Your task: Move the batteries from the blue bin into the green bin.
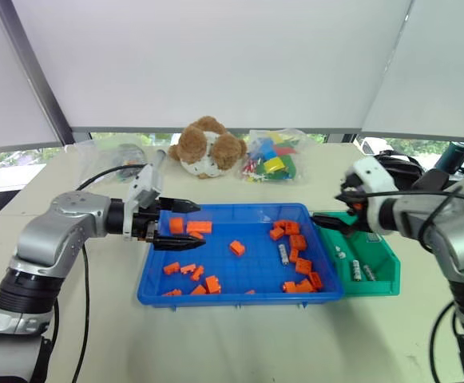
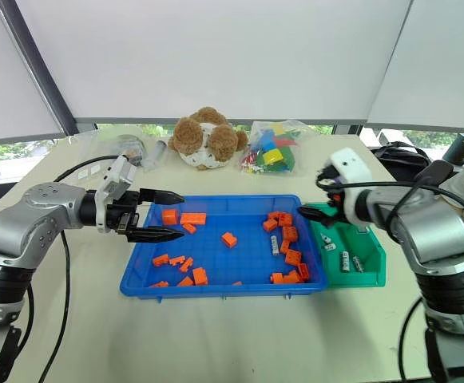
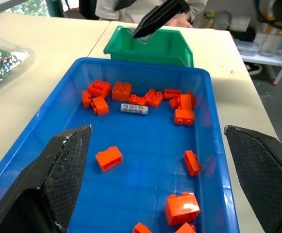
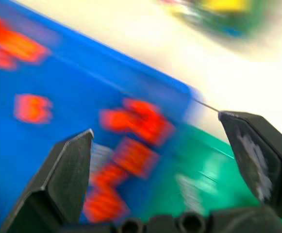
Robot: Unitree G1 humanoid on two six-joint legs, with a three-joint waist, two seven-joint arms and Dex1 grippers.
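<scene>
Your right gripper (image 2: 315, 217) has its fingers spread apart and empty, over the green bin's (image 2: 367, 271) far left corner; three batteries (image 2: 346, 260) lie inside it. One battery (image 1: 283, 254) lies among orange blocks (image 1: 199, 227) in the blue bin (image 1: 239, 294). Your left gripper (image 1: 185, 223) hovers spread over its far left side.

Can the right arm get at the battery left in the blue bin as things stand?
Probably yes. The battery lies uncovered among orange blocks at the blue bin's right end; the right gripper, fingers apart and empty, hovers beside it over the green bin.
</scene>
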